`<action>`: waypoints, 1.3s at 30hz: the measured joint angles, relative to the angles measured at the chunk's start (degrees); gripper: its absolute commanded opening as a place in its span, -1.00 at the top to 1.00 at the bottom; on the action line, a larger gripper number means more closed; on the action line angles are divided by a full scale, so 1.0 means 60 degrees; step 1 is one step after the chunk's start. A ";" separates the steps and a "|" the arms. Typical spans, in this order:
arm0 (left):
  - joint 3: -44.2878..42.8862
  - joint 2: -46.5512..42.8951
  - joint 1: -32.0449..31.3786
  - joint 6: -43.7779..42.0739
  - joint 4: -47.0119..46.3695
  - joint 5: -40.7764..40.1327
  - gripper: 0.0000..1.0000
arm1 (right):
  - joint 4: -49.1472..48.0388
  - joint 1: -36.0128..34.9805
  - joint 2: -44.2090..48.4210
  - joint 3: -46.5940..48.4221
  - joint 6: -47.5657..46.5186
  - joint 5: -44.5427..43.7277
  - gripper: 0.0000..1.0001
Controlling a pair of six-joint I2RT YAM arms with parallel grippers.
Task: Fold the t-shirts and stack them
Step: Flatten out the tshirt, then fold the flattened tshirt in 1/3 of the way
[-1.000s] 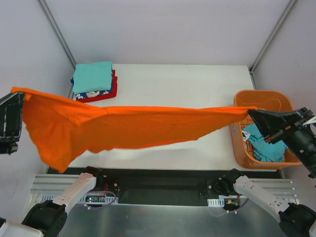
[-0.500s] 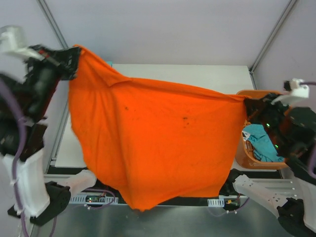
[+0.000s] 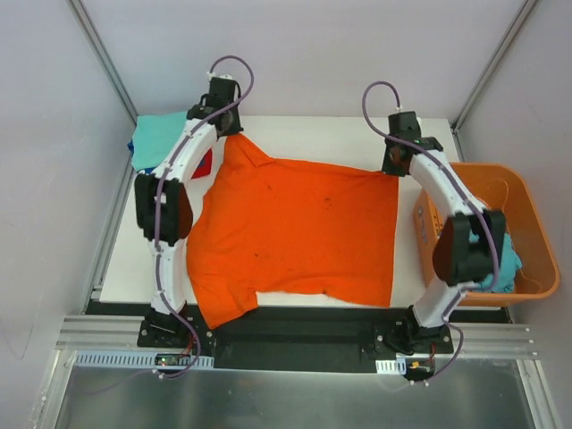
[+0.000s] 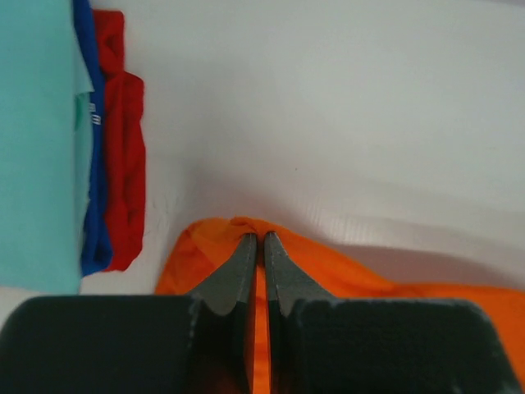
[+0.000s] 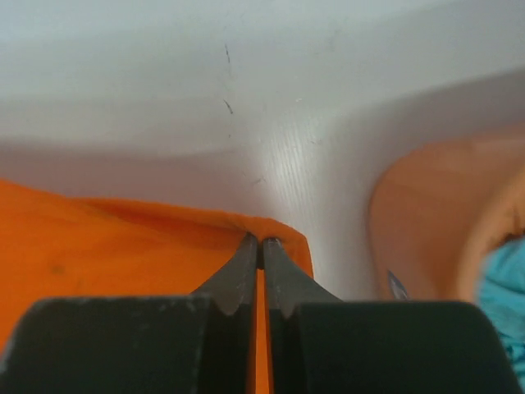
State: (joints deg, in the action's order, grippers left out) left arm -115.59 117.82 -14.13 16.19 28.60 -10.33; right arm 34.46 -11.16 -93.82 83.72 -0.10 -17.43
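An orange t-shirt (image 3: 295,228) is held stretched out over the middle of the white table (image 3: 304,134). Its near left part appears to reach just over the table's near edge.

The shirt's far left corner is pinched by the left gripper (image 3: 228,125). In the left wrist view, the jaws are seen pressed together on a small fold of the orange cloth (image 4: 256,238). The far right corner is held the same way by the right gripper (image 3: 396,165), whose jaws are closed on the cloth's edge (image 5: 260,240), low over the table.

At the far left corner of the table a pile of folded shirts is found, just beside the held corner. A teal t-shirt (image 4: 37,139) lies on top, a blue t-shirt (image 4: 94,189) under it and a red t-shirt (image 4: 123,164) at the bottom. Whether the blue one is patterned cannot be told clearly, as only its edge is shown.

An orange plastic basket (image 3: 527,214) is set at the table's right end, close to the orange t-shirt's right edge. Teal cloth (image 3: 509,268) is seen inside it, partly hidden by the right arm.
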 measured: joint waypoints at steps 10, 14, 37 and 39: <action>-0.0998 0.2510 0.0000 -0.0361 -0.0007 0.0189 1.00 | -0.0047 0.0495 -0.4065 0.2277 -0.0095 0.0918 0.95; -0.0710 0.2364 0.0000 -0.0299 -0.0244 0.0189 1.00 | -0.0033 0.0550 -0.4033 0.2280 -0.0095 0.1075 0.95; 0.8349 -0.5410 -0.0492 0.3384 -0.0437 0.0149 1.00 | 0.0747 0.0550 -0.0393 -0.0605 -0.0069 0.1293 0.95; 0.8801 -0.5748 -0.0612 0.3665 -0.0430 0.0138 1.00 | 0.0871 0.0550 -0.0379 -0.0627 -0.0069 0.1231 0.94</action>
State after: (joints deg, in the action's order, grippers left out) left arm -62.78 83.33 -17.80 38.17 26.02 -9.50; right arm 39.68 -7.86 -96.09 79.96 -0.51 -10.04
